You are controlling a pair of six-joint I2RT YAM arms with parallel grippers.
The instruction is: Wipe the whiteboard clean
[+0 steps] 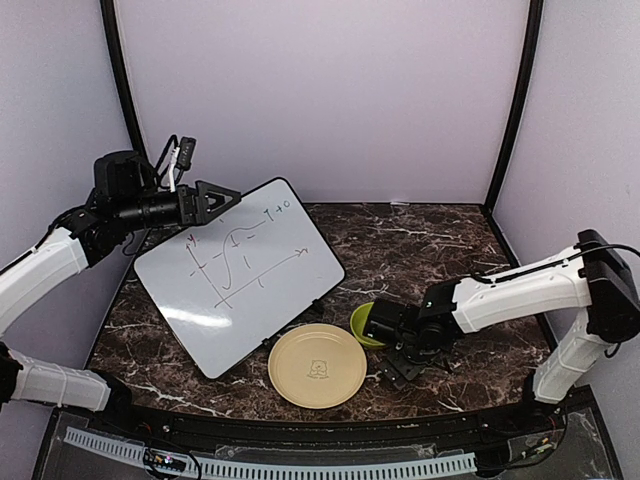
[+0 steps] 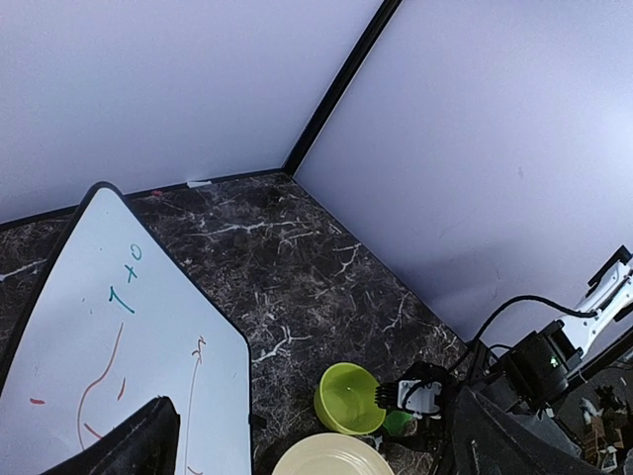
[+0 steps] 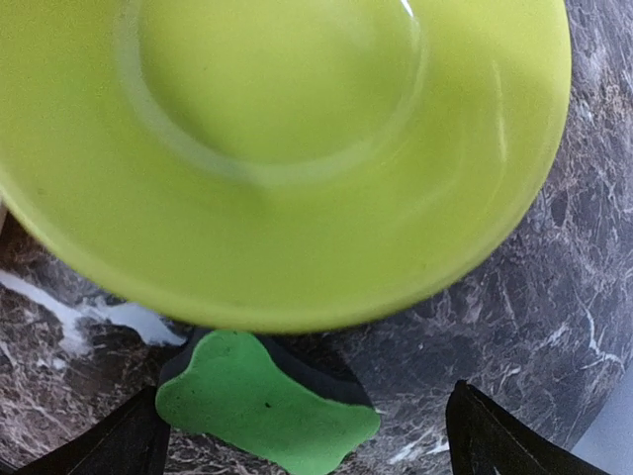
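Right tool [image 3: 315, 443] spread, hovering astride green pad [image 3: 259, 401] by bowl [image 3: 297, 148], with whiteboard [image 1: 240, 275] lying well off leftward, past plate [image 1: 345, 355].

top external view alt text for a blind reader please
A whiteboard with a marker graph lies on a dark marble table, the left gripper near its far edge. The right gripper sits low beside a green bowl and beige plate.

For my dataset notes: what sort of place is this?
Probably a robot test booth: plain lilac wall panels enclose a dark marble-patterned tabletop, with a white left robot arm and right robot arm at its near edge.
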